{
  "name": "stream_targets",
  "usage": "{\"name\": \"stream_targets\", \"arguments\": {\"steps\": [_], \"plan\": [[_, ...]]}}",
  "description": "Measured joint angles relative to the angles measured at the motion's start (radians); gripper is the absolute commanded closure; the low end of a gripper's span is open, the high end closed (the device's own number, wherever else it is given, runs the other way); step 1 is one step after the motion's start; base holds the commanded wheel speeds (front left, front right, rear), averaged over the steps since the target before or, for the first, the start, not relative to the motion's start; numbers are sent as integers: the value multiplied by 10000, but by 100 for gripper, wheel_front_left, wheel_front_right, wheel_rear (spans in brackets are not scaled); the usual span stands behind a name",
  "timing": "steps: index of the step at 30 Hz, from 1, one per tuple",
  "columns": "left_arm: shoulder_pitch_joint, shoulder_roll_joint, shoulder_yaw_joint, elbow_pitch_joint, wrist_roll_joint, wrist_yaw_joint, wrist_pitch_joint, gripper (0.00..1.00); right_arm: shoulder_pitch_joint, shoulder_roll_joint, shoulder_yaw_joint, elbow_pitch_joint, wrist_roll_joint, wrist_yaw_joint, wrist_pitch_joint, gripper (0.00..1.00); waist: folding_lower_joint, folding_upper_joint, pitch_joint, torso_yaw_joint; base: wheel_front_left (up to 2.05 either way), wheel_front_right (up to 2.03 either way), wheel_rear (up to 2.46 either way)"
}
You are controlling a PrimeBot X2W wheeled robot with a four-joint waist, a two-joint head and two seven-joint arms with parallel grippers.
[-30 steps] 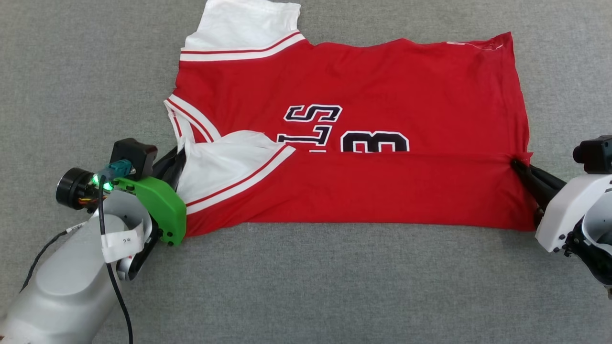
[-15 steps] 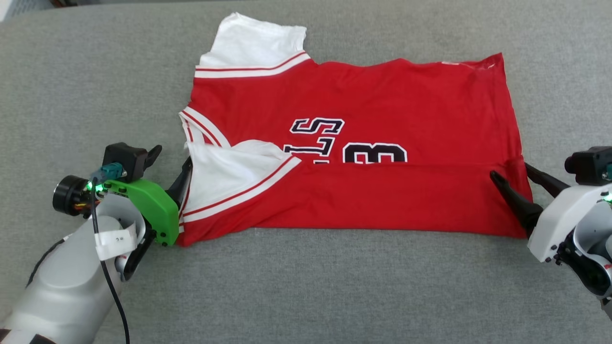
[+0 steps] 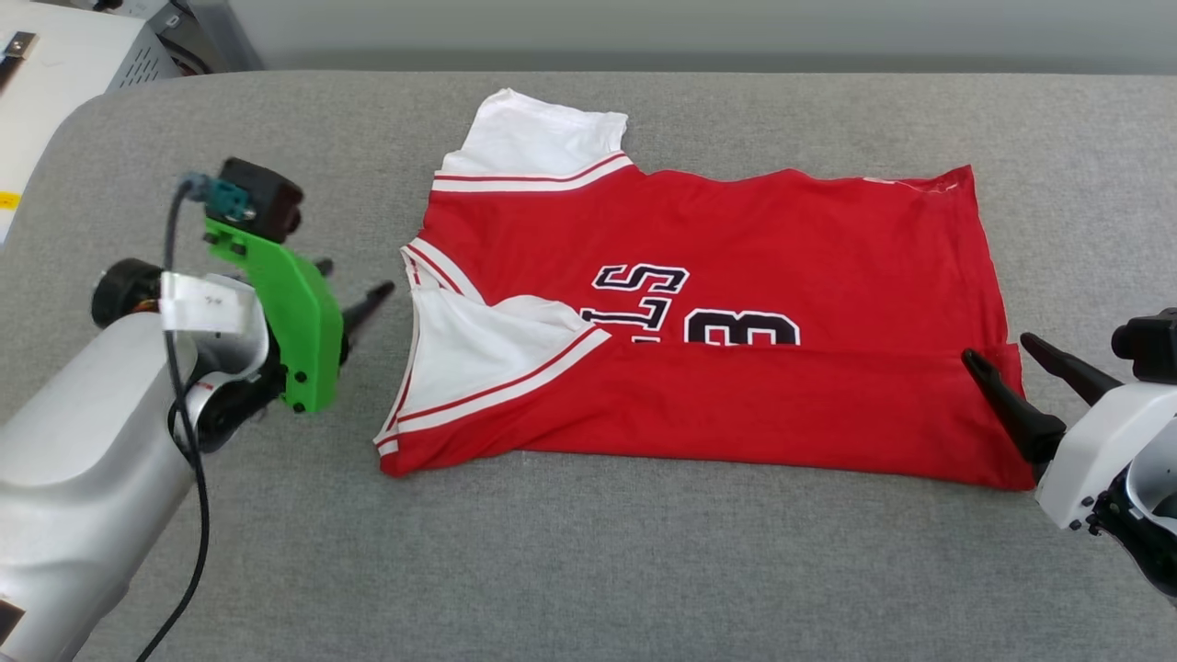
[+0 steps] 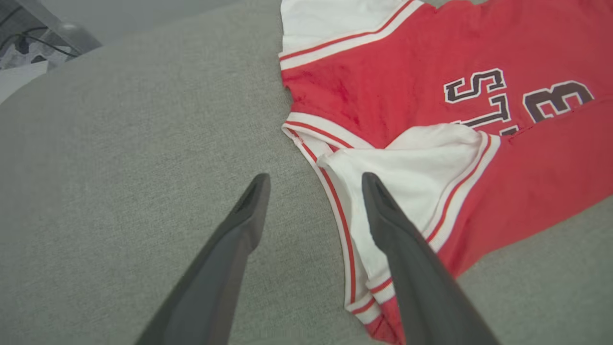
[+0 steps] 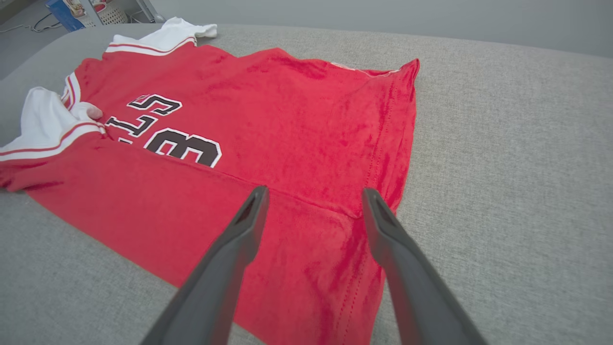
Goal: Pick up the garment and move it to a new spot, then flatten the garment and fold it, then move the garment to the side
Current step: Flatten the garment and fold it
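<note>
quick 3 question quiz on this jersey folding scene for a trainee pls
1. True or false: the right claw is clamped on the red jersey.
2. Which long edge of the jersey is folded over, hiding the lower half of the number? A) the edge nearest the robot B) the far edge C) neither
3. Fill in: the number printed on the jersey is ___.

Key: 1 false; 2 A; 3 the number 3.
</note>
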Motion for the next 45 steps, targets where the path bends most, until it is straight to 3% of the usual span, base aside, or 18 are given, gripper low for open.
{"name": "stream_targets", "arguments": {"steps": [4, 11, 26, 27, 28, 36, 45], "plan": [[-52, 81, -314, -297, -631, -13, 1695, 0, 45, 48, -15, -81, -2, 0, 236, 0, 0, 0, 15, -15, 0, 0, 0], [1, 25, -880, -146, -1434, 35, 3743, 0, 50, 176, -17, -196, -2, 0, 454, 0, 0, 0, 224, -197, 0, 0, 0], [362, -171, -1419, 1118, -1218, -117, 3513, 0, -273, 522, 176, -161, -107, 0, 541, 0, 0, 1, 820, -684, 0, 0, 0], [366, -196, -1427, 1162, -1198, -144, 3358, 65, -301, 516, 174, -163, -109, 0, 541, 0, -1, 1, 811, -687, 0, 0, 0], [376, -219, -1442, 1206, -1152, -146, 3191, 100, -327, 489, 169, -174, -130, 0, 537, 0, -1, 0, 793, -680, 0, 0, 0], [578, -105, -1384, 878, -947, -144, 1707, 100, -713, -336, -228, -704, -320, 0, 1198, 0, 0, 0, 470, -559, 0, 0, 0], [1062, 380, -1241, -851, -765, 234, 825, 100, -835, -1532, -491, -1206, 59, 0, 4475, 0, 0, 0, 202, -364, 0, 0, 0]]}}
